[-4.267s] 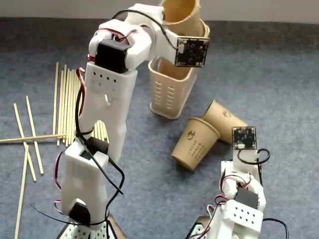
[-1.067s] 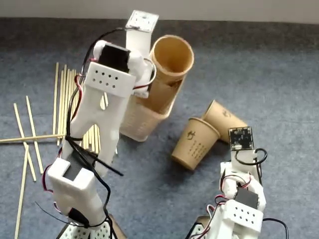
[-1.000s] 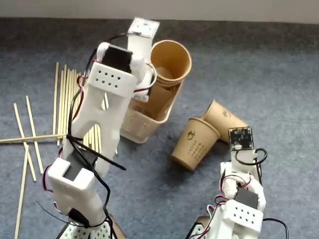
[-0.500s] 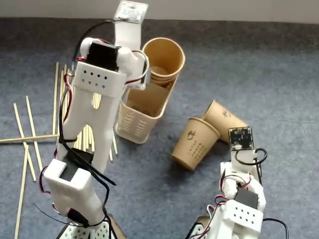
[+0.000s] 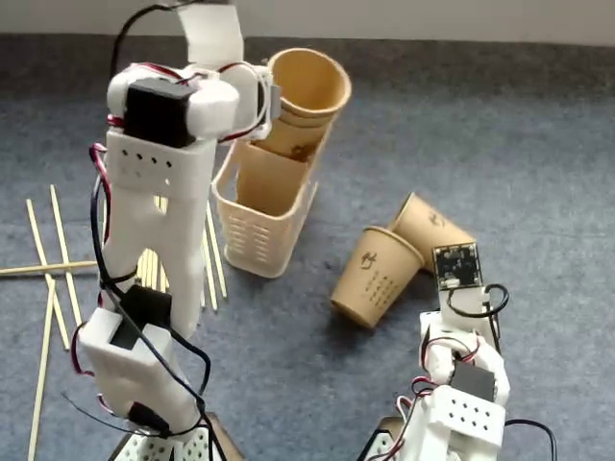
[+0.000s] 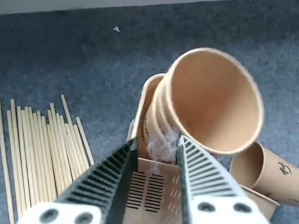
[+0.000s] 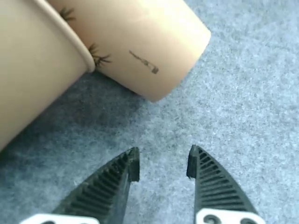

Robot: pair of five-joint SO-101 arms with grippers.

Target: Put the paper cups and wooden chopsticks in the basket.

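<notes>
Paper cups (image 5: 306,91) aslant in the basket (image 5: 258,245)

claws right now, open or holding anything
Left claw: open, at the stacked cups.
Right claw: open, holding nothing.

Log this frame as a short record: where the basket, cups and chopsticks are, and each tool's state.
basket: beige slotted plastic basket on grey carpet
cups in basket: stack of tan paper cups, leaning out over the rim
loose cups: nearer tan paper cup and farther tan paper cup, both on their sides, touching
chopsticks: wooden chopsticks on the carpet, outside the basket
left tool: open, at the stack's side
right tool: open, over carpet beside the loose cups
</notes>
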